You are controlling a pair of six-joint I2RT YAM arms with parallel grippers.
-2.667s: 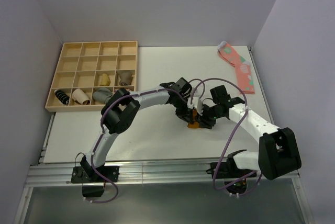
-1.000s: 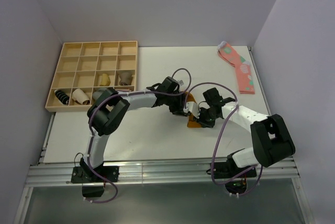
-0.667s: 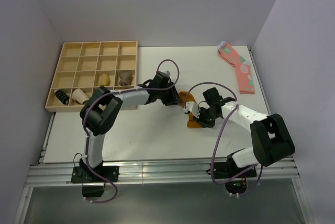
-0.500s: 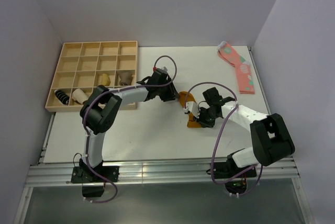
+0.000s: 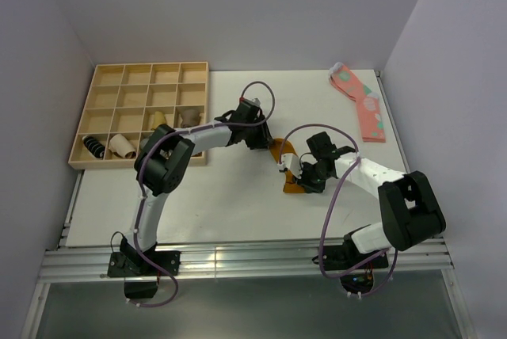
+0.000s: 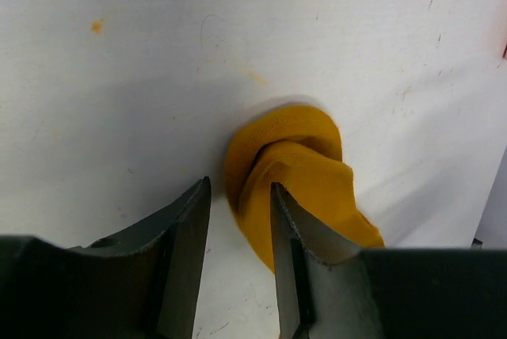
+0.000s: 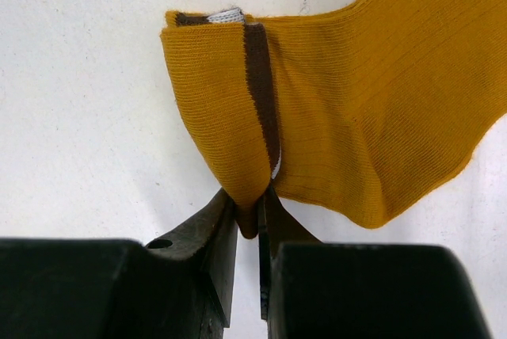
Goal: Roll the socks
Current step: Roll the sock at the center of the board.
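The mustard-orange sock [image 7: 356,109] lies crumpled on the white table [image 5: 230,188], its dark brown cuff stripe [image 7: 260,70] folded over. My right gripper [image 7: 247,206] is shut on a pinched fold of the sock beside that cuff. In the top view the sock [image 5: 283,150] stretches between both grippers, with the right gripper [image 5: 301,178] at its near end. My left gripper [image 6: 238,200] stands open just short of the sock's bunched toe end [image 6: 289,161]. Fabric and bare table show between its fingers, and its right finger [image 6: 289,252] overlaps the fabric's edge. From above, the left gripper [image 5: 264,143] sits at the sock's far-left end.
A wooden compartment tray [image 5: 101,85] at the back left holds several rolled sock bundles in its front rows. A pink spotted sock [image 5: 360,101] lies flat at the back right. Walls close in on both sides.
My left arm has moved toward the back and a little to the left off the middle of the sock, and its jaws have widened slightly. The right gripper has closed on the sock.
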